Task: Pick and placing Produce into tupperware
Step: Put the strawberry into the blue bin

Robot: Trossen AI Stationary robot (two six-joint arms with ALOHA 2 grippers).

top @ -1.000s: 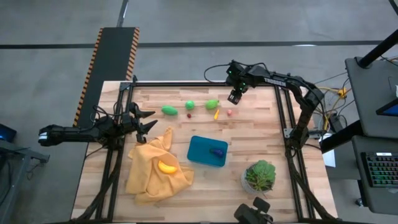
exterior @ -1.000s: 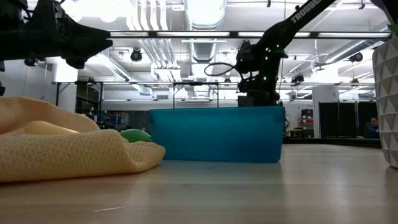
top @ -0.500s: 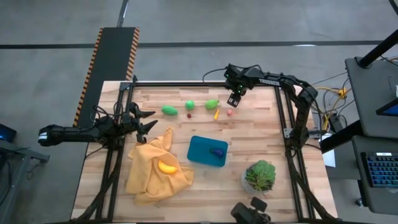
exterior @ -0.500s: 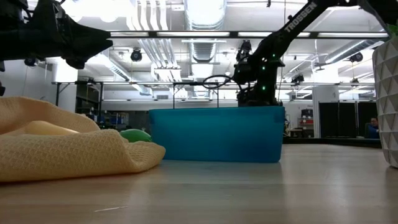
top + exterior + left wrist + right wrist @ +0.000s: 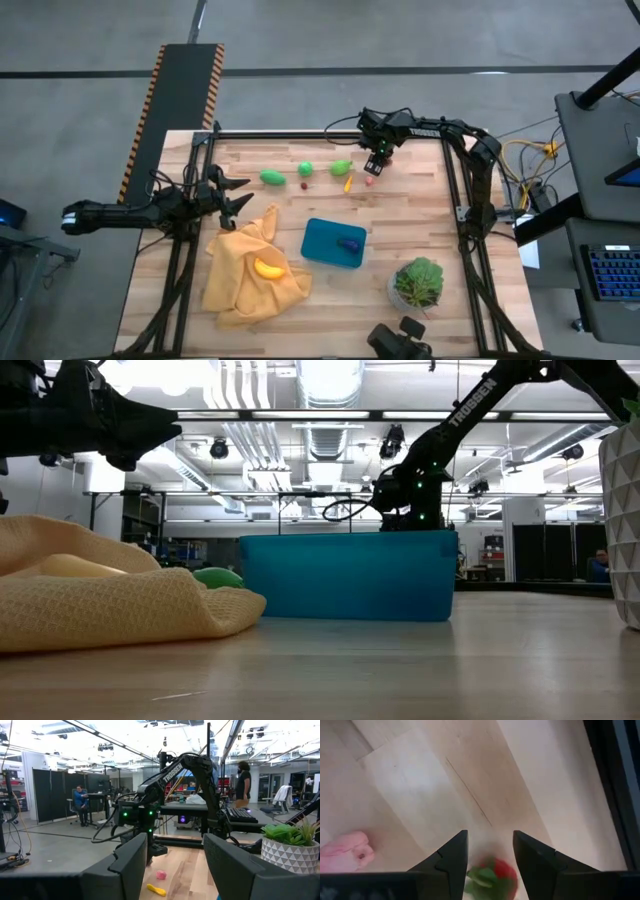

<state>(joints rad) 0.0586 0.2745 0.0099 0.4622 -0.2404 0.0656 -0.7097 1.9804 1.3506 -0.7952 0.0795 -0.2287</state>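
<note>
My right gripper [image 5: 375, 166] hangs pointing down at the table's far right, just beyond a pink produce piece [image 5: 369, 181]. It is part open around a red produce piece with a green top [image 5: 492, 872]. More produce lies in a row to the left: three green pieces [image 5: 305, 168], a tiny red one [image 5: 304, 185] and an orange one [image 5: 347, 183]. The teal tupperware [image 5: 325, 240] sits mid-table with a purple piece [image 5: 349, 242] inside. My left gripper [image 5: 235, 195] waits open at the left edge. My right gripper has the red piece between its two fingers [image 5: 452, 855], which come from above and point down. The piece's green top [image 5: 477, 876] lies toward one finger. The low view hides the fingertips behind the tupperware, so whether the piece touches the table does not show.
A mustard-yellow cloth [image 5: 245, 280] lies bunched at the near left with a yellow-orange piece [image 5: 267, 267] on it. A potted leafy plant [image 5: 418, 281] stands at the near right. Bare wood lies between the produce row and the tupperware.
My right gripper has gone down toward the table beside the pink piece, staying pointed down with the same finger gap. The produce on the table has kept its place.
</note>
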